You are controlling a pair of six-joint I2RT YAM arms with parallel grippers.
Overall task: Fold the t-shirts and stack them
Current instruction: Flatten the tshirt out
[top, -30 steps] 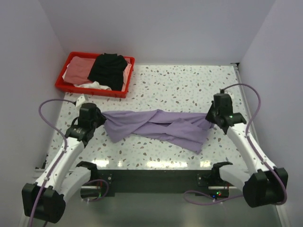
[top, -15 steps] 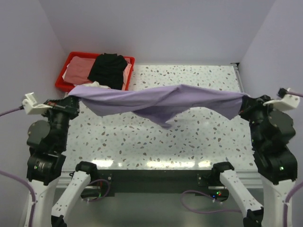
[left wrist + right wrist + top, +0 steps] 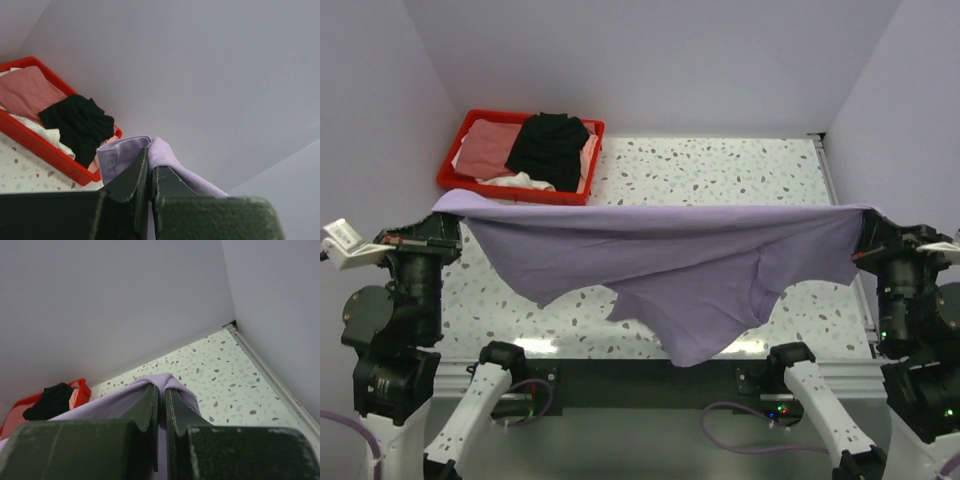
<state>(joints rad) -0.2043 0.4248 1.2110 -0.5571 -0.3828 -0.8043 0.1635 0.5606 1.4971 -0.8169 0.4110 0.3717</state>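
Counted: 1 lavender t-shirt (image 3: 670,265), 3 other t-shirts, 1 red tray (image 3: 510,191), 2 claws.

Lavender t-shirt up in the air on the near side of the red tray, spread wide. Top edge taut and level, from just in front of the tray's left end to well right of the tray. Lower edge loose and uneven, sagging to a point on the side away from the tray, toward the arm bases.

Left claw (image 3: 150,161) pressed together, pinching one top corner of the lavender t-shirt, near the tray's front wall. Right claw (image 3: 162,392) likewise pressed together, pinching the other top corner, far to the right of the tray.

Inside the tray:
- 1 black t-shirt (image 3: 550,148), bunched on top toward the right end.
- 1 salmon pink t-shirt (image 3: 485,150), at the left end.
- 1 white t-shirt (image 3: 512,181), showing along the front wall, partly under the black one.

Speckled counter (image 3: 720,170) under the tray, bare stretch to the right of it.
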